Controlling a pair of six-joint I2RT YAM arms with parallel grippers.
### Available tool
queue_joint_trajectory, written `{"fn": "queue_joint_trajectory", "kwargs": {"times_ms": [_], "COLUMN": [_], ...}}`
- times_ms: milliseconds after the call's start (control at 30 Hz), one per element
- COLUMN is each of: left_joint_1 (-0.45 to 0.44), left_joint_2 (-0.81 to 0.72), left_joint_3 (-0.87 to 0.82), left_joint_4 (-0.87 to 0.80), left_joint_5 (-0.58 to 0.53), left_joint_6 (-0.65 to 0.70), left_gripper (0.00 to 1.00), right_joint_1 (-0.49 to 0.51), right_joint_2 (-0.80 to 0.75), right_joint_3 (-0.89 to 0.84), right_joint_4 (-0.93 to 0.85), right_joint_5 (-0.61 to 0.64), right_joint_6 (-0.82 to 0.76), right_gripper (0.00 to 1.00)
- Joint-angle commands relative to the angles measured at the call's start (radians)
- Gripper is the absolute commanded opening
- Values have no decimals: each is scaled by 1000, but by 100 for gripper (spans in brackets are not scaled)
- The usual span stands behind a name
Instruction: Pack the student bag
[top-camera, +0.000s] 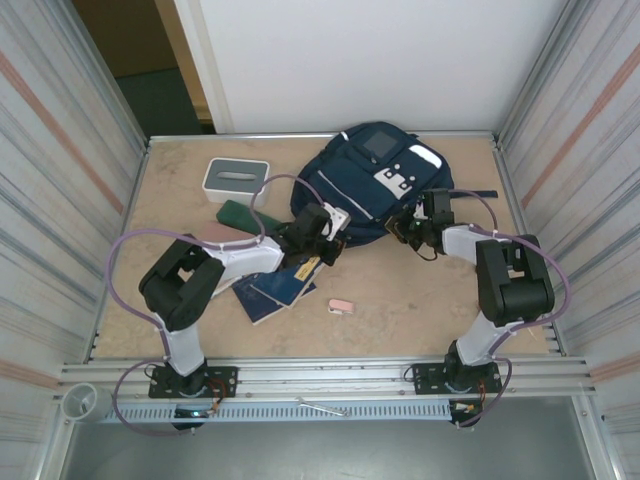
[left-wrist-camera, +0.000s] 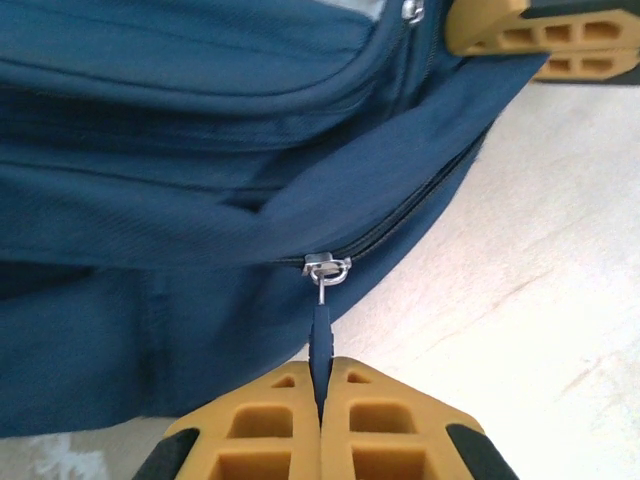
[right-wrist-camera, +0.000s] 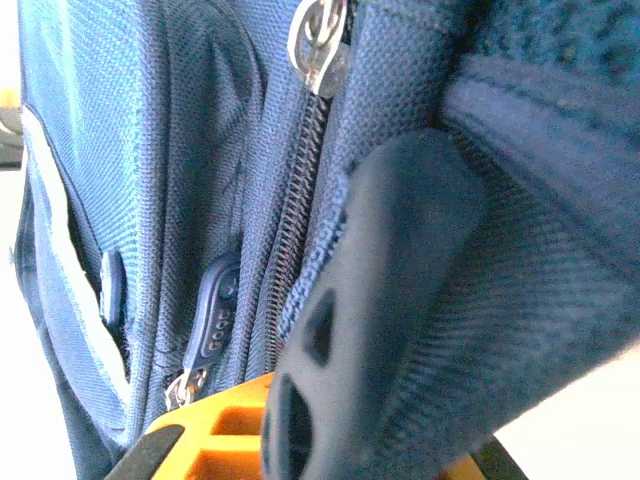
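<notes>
The student bag (top-camera: 375, 180) lies far-centre on the bench (top-camera: 420, 300). It seems to be mid-unzipping. The left pincer (left-wrist-camera: 322, 400) pinches the zip pull (left-wrist-camera: 320, 340). The right pincer (top-camera: 413, 228) is closed at the bag's near-right edge. Next, draw the pull steadily along its track.

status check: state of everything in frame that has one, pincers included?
student bag: lying flat on the table, front pockets up.
zip: teeth meshed on the stretch seen beside the slider.
zip pull: pinched, straight out from the slider.
left pincer: shut on zip pull.
right pincer: shut, apparently pinching student bag fabric.
blue booklets: closed, flat on the table, outside the bag.
</notes>
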Motion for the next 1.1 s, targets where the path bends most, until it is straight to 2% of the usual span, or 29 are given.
{"fn": "queue_joint_trajectory", "kwargs": {"times_ms": [0,233,367,433,567,633,733,833,967,1067], "left_joint_1": [42,69,64,49,18,1,-22,-35,-46,-49], "left_joint_2": [-75,-96,-90,-89,-79,-74,-62,-54,-52,-52], "left_joint_3": [-40,-33,-18,-7,27,42,63,74,72,65], "left_joint_4": [-24,-64,-60,-57,-52,-49,-48,-48,-40,-36], "left_joint_5": [-89,-100,-44,-28,11,21,32,38,39,39], "left_joint_6": [23,63,38,29,-4,-11,-11,-13,-13,-15], "left_gripper": [0,0,0,0,0,0,0,0,0,0], "right_joint_1": [-67,-122,-128,-134,-149,-141,-79,38,151,184], "right_joint_2": [-61,-57,4,14,-61,-118,-200,-240,-228,-187], "right_joint_3": [22,107,190,209,169,122,60,52,33,38], "right_joint_4": [-84,-219,-281,-304,-341,-333,-309,-352,-342,-321], "right_joint_5": [19,-58,-115,-126,-46,-26,4,136,276,340], "right_joint_6": [-112,-240,-269,-270,-267,-245,-209,-204,-141,-116], "right_gripper": [2,2,8,19,52,60,66,69,72,73]}}
